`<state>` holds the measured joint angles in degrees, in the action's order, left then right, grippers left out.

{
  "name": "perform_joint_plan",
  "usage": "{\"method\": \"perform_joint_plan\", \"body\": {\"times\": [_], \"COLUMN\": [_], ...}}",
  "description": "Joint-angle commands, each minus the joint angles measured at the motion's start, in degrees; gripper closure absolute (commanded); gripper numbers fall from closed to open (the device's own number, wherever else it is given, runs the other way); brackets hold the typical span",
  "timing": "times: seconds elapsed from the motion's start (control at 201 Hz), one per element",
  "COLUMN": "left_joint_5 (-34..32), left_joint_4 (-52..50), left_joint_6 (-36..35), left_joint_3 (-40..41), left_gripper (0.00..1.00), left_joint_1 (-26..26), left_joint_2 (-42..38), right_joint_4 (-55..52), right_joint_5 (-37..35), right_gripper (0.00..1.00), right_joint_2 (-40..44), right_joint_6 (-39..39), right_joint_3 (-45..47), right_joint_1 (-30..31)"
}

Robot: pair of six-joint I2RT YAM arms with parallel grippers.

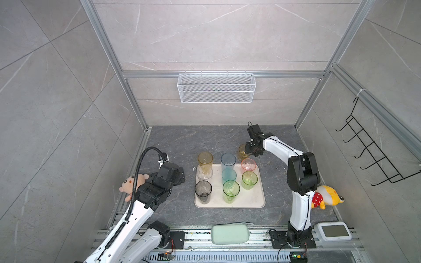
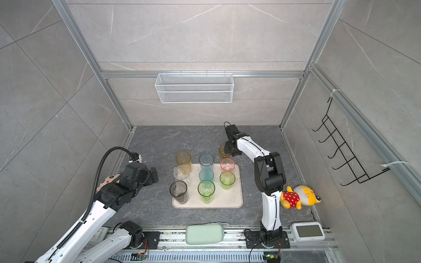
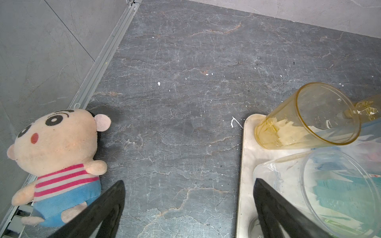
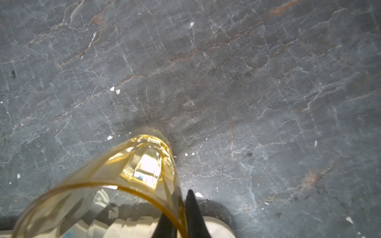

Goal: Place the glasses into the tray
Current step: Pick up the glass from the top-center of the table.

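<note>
You're looking at nine glasses in all: eight are standing upright on the tray and one is off it.

- **Left side of the tray:** the tall amber glass, the clear glass and the smoky grey glass are lining up here.
- **Middle:** the tall pale blue glass, the teal glass and the tall green glass are sitting in a row.
- **Right side:** the pink glass and the short green glass are sitting here.
- **Off the tray:** the short amber glass is standing on the counter, just past the tray's far right corner.

The right end effector is clenching that glass by the rim, with one finger inside the wall and one outside. The left end effector is hanging released, jaws spread wide, over bare counter just beside the tray's left edge.

The tray itself is looking flat and cream-coloured, with a low rim, rounded corners and a bare patch at its near right. The pink and pale blue glasses are crowding the far edge nearest the gripped one.

Around it all you're getting two plush toys. The striped-shirt plush is sitting by the left wall and the yellow plush is lying behind the right arm. There's also one wire basket hanging on the back wall and one black hook rack on the right wall. One pale green pad and one white screen device are sitting up front.
</note>
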<state>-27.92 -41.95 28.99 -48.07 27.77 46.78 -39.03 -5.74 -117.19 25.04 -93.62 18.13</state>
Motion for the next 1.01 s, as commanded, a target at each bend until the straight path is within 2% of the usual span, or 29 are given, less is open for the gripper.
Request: {"method": "perform_joint_plan", "body": {"times": [0.0,0.448,1.001], "left_joint_5": [-0.46,-0.68,-0.64], "left_joint_4": [0.73,0.64,0.73], "left_joint_6": [0.79,0.78,0.72], "left_joint_3": [-0.1,-0.26,-0.34], "left_gripper": [0.03,0.03,0.03], "left_joint_1": [0.36,0.36,0.36], "left_joint_2": [-0.58,-0.37,-0.33], "right_joint_4": [-1.7,-5.83,-13.21], "right_joint_5": [-1.77,-2.9,-4.38], "right_gripper": [0.93,0.99,1.0], "right_joint_2": [4.59,14.94,29.79], "right_joint_6": [-1.21,-2.87,-3.92], "right_joint_3": [0.77,3.12,7.09], "right_joint_1": [-0.13,-0.12,-0.13]}}
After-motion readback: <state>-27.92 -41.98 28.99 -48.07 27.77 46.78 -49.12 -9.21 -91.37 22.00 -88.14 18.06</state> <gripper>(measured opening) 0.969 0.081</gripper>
